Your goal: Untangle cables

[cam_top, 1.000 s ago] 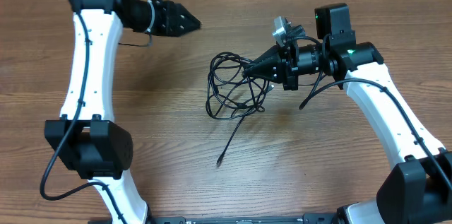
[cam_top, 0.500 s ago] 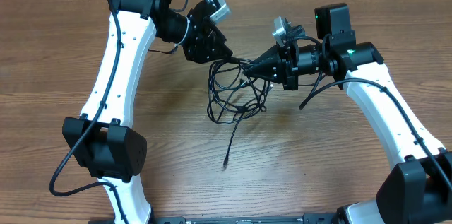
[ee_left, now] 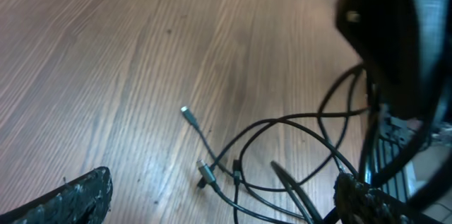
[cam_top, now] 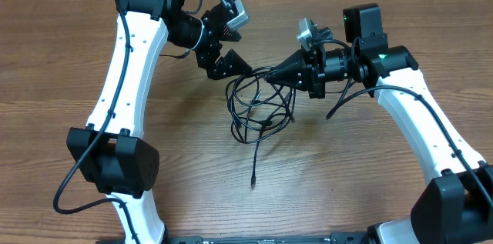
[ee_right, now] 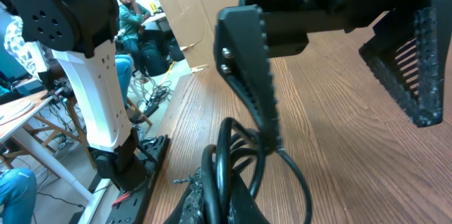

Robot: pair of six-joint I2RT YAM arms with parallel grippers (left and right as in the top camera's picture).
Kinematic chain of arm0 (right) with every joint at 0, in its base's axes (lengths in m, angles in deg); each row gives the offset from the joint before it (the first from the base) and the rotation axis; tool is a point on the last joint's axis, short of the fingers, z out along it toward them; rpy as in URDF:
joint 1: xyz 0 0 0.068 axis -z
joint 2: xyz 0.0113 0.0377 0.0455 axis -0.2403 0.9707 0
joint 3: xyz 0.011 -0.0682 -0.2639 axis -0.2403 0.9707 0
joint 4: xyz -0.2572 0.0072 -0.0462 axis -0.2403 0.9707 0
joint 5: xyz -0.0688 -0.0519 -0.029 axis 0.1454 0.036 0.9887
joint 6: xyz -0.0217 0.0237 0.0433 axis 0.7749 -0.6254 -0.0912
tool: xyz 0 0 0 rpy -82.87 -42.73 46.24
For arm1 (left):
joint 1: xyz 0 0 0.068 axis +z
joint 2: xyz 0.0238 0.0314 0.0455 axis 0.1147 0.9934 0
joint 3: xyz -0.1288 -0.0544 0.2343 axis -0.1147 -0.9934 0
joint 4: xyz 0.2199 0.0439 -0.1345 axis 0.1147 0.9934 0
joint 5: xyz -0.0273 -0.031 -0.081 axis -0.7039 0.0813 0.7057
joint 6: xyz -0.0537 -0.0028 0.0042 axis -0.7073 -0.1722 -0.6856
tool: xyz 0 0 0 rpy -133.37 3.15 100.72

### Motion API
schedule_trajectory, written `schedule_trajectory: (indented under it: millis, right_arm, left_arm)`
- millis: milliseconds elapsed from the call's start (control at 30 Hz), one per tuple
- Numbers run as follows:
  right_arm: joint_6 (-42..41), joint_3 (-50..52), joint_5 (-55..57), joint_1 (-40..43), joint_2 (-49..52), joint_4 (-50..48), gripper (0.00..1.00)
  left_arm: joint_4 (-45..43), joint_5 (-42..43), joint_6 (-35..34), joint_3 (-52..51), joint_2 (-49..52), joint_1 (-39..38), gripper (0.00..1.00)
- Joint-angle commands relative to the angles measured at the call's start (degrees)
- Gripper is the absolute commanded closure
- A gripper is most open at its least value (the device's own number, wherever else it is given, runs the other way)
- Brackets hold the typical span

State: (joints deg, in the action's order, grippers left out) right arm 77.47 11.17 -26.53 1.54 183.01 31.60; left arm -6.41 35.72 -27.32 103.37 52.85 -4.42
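Observation:
The cables (cam_top: 260, 121) hang as loose black loops above the wooden table, with one tail running toward the front to a small plug (cam_top: 253, 183). My right gripper (cam_top: 269, 77) is shut on a bunch of cords at the loops' upper right; the right wrist view shows cords (ee_right: 233, 153) pinched between its fingertips (ee_right: 212, 199). My left gripper (cam_top: 243, 50) stands wide open just above and left of that pinch point, nothing between its fingers. In the left wrist view the loops (ee_left: 282, 150) and a silver plug (ee_left: 185, 111) lie between its spread fingertips (ee_left: 74, 199).
The left arm's base (cam_top: 108, 163) stands at the front left and the right arm's base (cam_top: 454, 205) at the front right. Bare wood surrounds the loops. Beyond the table edge, the right wrist view shows seated people (ee_right: 131, 12) and floor clutter.
The left arm moved a short way right and toward the front, closer to the cables, and its jaws opened wide. The loops shifted slightly right and the loose tail swung right. The right gripper stayed put.

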Motion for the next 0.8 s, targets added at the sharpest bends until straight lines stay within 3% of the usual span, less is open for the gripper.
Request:
schedule_trajectory:
  millis: [0,200,467,767]
  right_arm:
    - [0.1,-0.4,-0.3,0.1,-0.7,0.0,0.96]
    - [0.1,-0.4,-0.3,0.1,-0.7,0.2,0.96]
    - [0.1,-0.4,-0.3,0.1,-0.7,0.2,0.96]
    - [0.1,-0.4,-0.3,0.1,-0.7,0.1,0.96]
  left_arm:
    - [1.2,5.1,7.3,0.2,-1.3,0.2,0.0]
    - [1.2,6.0,7.4,0.2,-1.3,0.4,0.0]
    - [1.3,16.1,7.1,0.2,-1.3,5.1,0.0]
    - [3.6,10.4,5.9,0.2,-1.3,4.2,0.0]
